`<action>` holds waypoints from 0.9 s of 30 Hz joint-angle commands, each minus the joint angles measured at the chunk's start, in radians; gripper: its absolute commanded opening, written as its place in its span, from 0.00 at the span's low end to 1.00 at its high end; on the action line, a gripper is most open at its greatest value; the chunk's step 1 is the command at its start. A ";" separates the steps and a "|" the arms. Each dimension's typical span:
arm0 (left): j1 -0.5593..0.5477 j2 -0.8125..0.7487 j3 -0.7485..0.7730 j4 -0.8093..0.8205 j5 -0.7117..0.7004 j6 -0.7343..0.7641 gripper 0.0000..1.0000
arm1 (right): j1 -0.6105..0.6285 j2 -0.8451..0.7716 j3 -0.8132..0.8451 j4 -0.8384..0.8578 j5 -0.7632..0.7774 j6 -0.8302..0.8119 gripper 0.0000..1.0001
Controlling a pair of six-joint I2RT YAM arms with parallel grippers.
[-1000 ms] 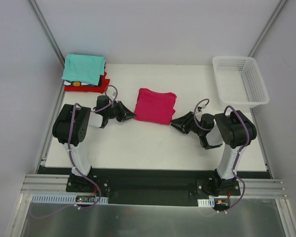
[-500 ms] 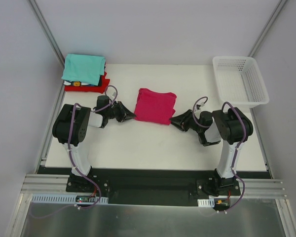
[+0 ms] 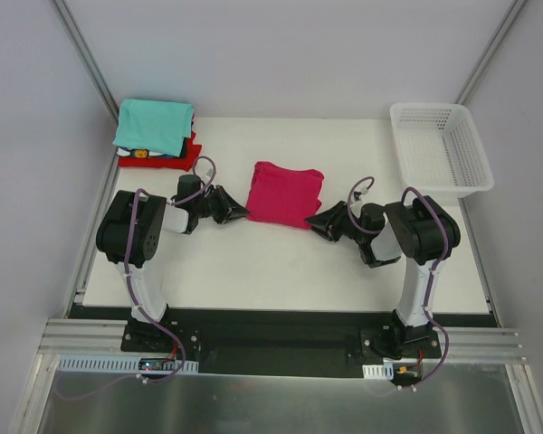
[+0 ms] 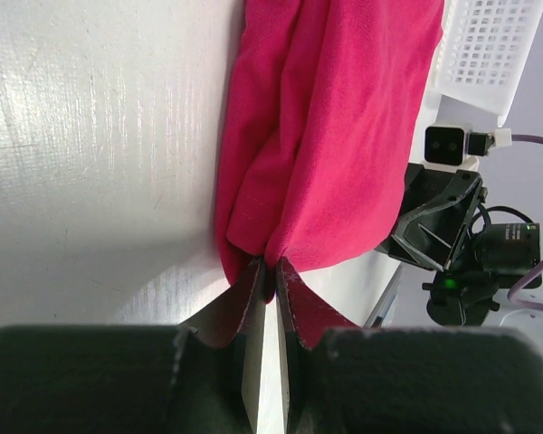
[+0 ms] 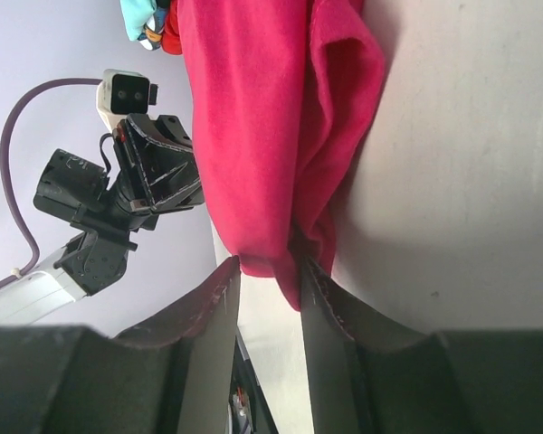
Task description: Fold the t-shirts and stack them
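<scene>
White tabletop (image 3: 253, 262) fills the space between pale grey walls, with the two arms bolted at its near edge. At the middle of the table lies a pink shirt (image 3: 285, 194), folded into a rough rectangle, well apart from the other shirts and the basket. The left gripper (image 3: 243, 213) lies low at the shirt's near left corner. The left wrist view shows its jaws all but closed, their tips pinching a small tuck of the pink cloth. The right gripper (image 3: 313, 222) sits at the near right corner, pointing in toward the left one. In the right wrist view its jaws stand part-way apart, with the bunched corner of the shirt between them. The cloth touches the right finger, with a gap to the left one. In the far left corner is a stack of folded shirts. A teal shirt (image 3: 152, 125) is on top, a red shirt (image 3: 190, 155) shows below at the right, and a dark and white shirt (image 3: 131, 152) peeks out at the near edge between them. A white mesh basket (image 3: 430, 108) sits at the far right corner of the table.
</scene>
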 commanded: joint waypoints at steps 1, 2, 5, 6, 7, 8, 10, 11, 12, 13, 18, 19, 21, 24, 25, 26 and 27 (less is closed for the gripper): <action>0.008 -0.020 0.020 0.007 0.033 0.030 0.08 | 0.005 -0.013 -0.013 0.242 -0.009 0.001 0.35; 0.008 -0.019 0.021 0.007 0.033 0.031 0.08 | 0.008 -0.013 -0.016 0.242 -0.009 0.003 0.35; 0.008 -0.022 0.018 0.006 0.032 0.030 0.08 | 0.011 -0.020 -0.027 0.242 -0.013 0.001 0.35; 0.008 -0.022 0.018 0.006 0.030 0.030 0.08 | 0.011 -0.022 -0.028 0.242 -0.015 0.001 0.34; 0.008 -0.023 0.018 0.006 0.030 0.030 0.08 | 0.011 -0.025 -0.034 0.241 -0.015 0.001 0.33; 0.008 -0.025 0.018 0.006 0.032 0.030 0.08 | 0.012 -0.026 -0.037 0.239 -0.015 -0.002 0.33; 0.008 -0.024 0.021 0.004 0.032 0.028 0.08 | 0.011 -0.025 -0.040 0.241 -0.019 -0.002 0.32; 0.008 -0.024 0.021 0.004 0.032 0.028 0.08 | 0.011 -0.026 -0.040 0.241 -0.022 -0.002 0.32; 0.008 -0.024 0.021 0.004 0.032 0.028 0.07 | 0.011 -0.026 -0.042 0.241 -0.024 -0.003 0.31; 0.008 -0.024 0.021 0.004 0.030 0.028 0.08 | 0.011 -0.025 -0.042 0.241 -0.024 -0.003 0.31; 0.008 -0.024 0.021 0.004 0.030 0.028 0.08 | 0.012 -0.025 -0.043 0.239 -0.038 -0.002 0.31; 0.008 -0.024 0.021 0.004 0.030 0.028 0.08 | 0.011 -0.028 -0.044 0.241 -0.041 -0.003 0.29; 0.008 -0.022 0.021 0.006 0.030 0.027 0.08 | 0.011 -0.029 -0.047 0.241 -0.038 -0.005 0.24; 0.008 -0.022 0.025 0.004 0.032 0.027 0.08 | 0.011 -0.026 -0.045 0.239 -0.039 -0.003 0.13; 0.008 -0.022 0.025 0.003 0.032 0.027 0.08 | 0.011 -0.026 -0.047 0.239 -0.039 -0.002 0.10; 0.008 -0.022 0.023 0.003 0.032 0.028 0.08 | 0.011 -0.028 -0.045 0.241 -0.041 -0.003 0.04; 0.008 -0.023 0.023 0.001 0.032 0.028 0.08 | 0.011 -0.028 -0.045 0.241 -0.041 -0.003 0.01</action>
